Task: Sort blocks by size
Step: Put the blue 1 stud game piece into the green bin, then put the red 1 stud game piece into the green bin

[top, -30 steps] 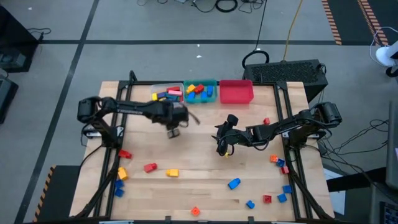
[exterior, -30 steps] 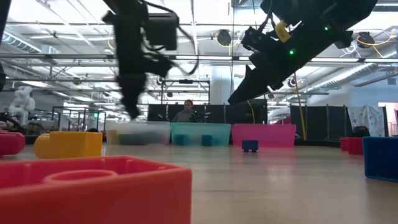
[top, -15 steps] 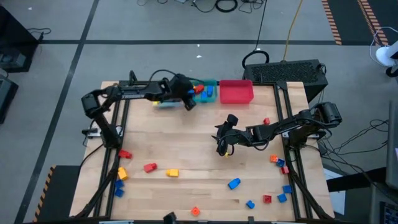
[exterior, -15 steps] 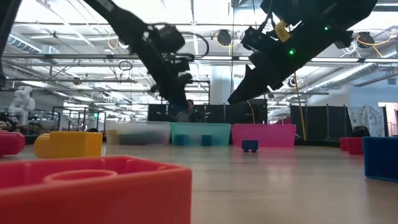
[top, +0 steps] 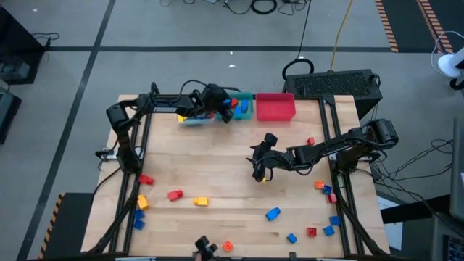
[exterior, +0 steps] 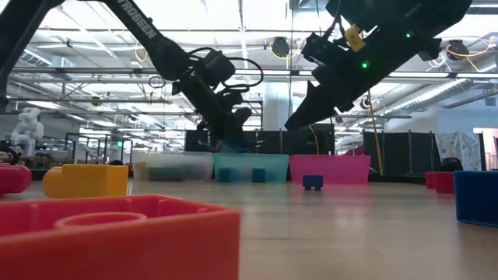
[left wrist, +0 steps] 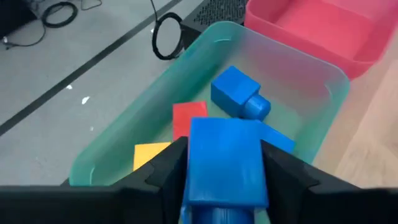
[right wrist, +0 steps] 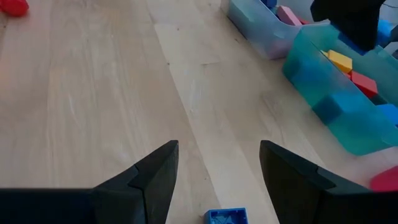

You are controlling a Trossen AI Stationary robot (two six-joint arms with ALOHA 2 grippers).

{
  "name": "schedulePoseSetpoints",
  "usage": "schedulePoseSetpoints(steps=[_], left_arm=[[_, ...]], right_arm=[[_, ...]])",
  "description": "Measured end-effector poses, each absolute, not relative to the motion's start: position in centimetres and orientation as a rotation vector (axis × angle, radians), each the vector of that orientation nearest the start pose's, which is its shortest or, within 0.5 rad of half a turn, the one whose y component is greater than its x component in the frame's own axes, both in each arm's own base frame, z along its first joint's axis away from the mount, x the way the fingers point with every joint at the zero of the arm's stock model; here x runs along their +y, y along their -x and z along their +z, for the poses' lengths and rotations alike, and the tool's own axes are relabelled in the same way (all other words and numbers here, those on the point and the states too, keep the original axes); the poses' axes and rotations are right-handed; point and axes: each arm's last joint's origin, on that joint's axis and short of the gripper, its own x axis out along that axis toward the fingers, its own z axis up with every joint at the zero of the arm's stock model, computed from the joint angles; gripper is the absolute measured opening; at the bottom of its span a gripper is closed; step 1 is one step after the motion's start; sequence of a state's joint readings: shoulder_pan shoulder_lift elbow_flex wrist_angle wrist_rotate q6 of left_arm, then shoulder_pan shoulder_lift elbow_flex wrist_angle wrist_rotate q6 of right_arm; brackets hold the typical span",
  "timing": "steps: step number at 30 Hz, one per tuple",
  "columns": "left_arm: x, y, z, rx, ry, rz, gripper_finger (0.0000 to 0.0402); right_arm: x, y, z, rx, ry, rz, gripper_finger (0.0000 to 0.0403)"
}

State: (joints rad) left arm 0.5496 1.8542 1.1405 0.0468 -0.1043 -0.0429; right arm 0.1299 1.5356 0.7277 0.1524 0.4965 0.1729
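My left gripper (top: 223,110) is over the teal bin (top: 245,97) at the table's far edge. It is shut on a blue block (left wrist: 224,158). The bin's rim (left wrist: 273,50) shows in the left wrist view, with a blue block (left wrist: 239,93), a red one (left wrist: 188,117) and a yellow one (left wrist: 149,154) lying inside. My right gripper (top: 259,168) hangs open above mid table, over a small blue block (right wrist: 225,216) that rests on the wood. Loose blocks lie along the near left (top: 175,194) and near right (top: 272,213). My left gripper pinches the blue block by two opposite sides (left wrist: 194,163) between its two fingers (left wrist: 166,169). The fingers slant down toward the table's far edge. The block is lifted clear and hangs above the inside of the teal bin.
A clear bin (top: 194,116) stands left of the teal bin and a red bin (top: 275,107) right of it. Loose blocks lie at the right edge (top: 322,187) and near edge (top: 228,246). Bare wood shows between the two arms (top: 210,159).
My left gripper has swung from mid table toward the far edge and a little right, carrying the blue block, and now stands over the teal bin. My right gripper has kept still.
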Motion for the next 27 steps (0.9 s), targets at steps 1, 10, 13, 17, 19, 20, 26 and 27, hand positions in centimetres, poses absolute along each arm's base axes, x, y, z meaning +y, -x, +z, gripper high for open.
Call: schedulePoseSetpoints(steps=[1, 10, 13, 17, 19, 20, 26, 27], left_arm=[[20.8, -33.5, 18.2, 0.649, 0.191, 0.643, 0.0189], [20.0, -33.2, 18.6, 0.691, 0.212, 0.595, 0.0296], [18.8, -33.0, 20.4, 0.677, 0.203, 0.568, 0.0299], [16.3, -32.0, 23.7, 0.668, 0.190, 0.539, 0.0299], [14.6, -31.1, 25.5, 0.682, 0.193, 0.537, 0.0299], [13.7, -30.6, 26.2, 0.690, 0.195, 0.537, 0.0299], [7.3, -27.3, 28.8, 0.871, 0.143, 0.470, 0.0299], [6.4, -26.6, 29.0, 0.908, 0.143, 0.462, 0.0299]], right_arm=[[2.5, -29.7, 17.5, 0.594, 0.041, -0.405, 0.0210], [2.5, -29.7, 17.5, 0.597, 0.048, -0.398, 0.0210], [2.5, -29.7, 17.5, 0.599, 0.060, -0.394, 0.0210], [2.6, -29.7, 17.5, 0.606, 0.083, -0.366, 0.0210], [2.7, -29.7, 17.4, 0.613, 0.066, -0.309, 0.0210], [2.8, -29.8, 17.4, 0.615, 0.055, -0.277, 0.0210], [2.9, -30.0, 17.8, 0.587, 0.102, -0.198, 0.0210], [2.8, -30.2, 18.0, 0.562, 0.113, -0.201, 0.0210]])
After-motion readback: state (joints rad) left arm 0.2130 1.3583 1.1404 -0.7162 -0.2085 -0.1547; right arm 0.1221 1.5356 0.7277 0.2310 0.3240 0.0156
